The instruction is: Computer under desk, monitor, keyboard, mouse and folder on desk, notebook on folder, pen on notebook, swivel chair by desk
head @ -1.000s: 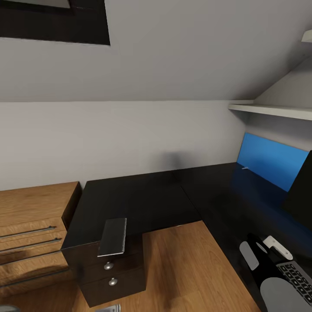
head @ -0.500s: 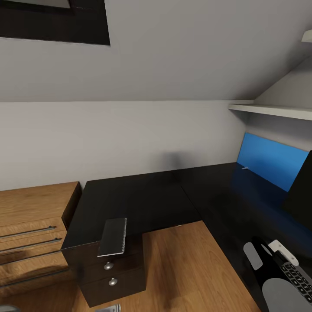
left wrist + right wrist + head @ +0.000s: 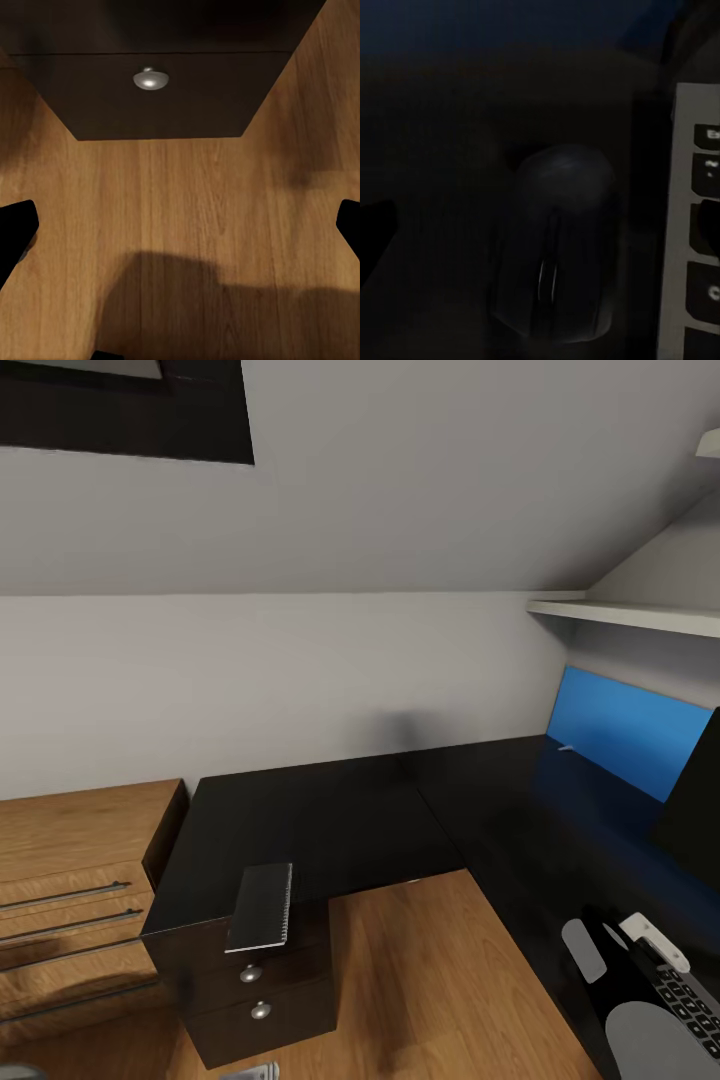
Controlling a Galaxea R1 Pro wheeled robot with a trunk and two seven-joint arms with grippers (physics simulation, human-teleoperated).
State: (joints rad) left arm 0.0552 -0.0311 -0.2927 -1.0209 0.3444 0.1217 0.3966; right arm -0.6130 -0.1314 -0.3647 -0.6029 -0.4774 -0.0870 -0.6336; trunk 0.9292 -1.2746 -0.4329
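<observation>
Mouse (image 3: 556, 244) lies on the desk (image 3: 330, 820) just beside the keyboard (image 3: 696, 225); right gripper (image 3: 540, 225), open and empty above it, should retreat straight up.

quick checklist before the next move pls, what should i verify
1. Mouse on the desk beside the keyboard: ok
2. Right fingers clear of the mouse: ok
3. Left fingers open and empty: ok
4. Notebook stacked on the folder: not ok, it lies apart at the desk corner
5. Monitor on the desk: ok
</observation>
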